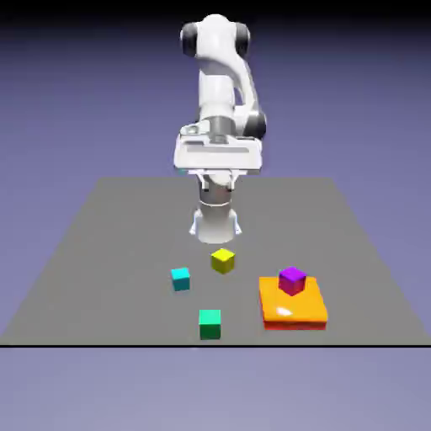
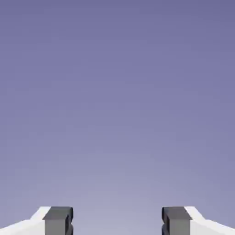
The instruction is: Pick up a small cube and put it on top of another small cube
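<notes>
No readable text, labels, brands, numbers or signs in either view, near or far, left or right.

A plain blue-violet backdrop (image 1: 363, 109) darkens to black at the top, behind a dark grey tabletop (image 1: 126, 244)

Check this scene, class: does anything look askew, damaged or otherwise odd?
Nothing looks damaged. Only the purple cube stands out: it sits on the orange block, while the other cubes rest on the table.
</notes>
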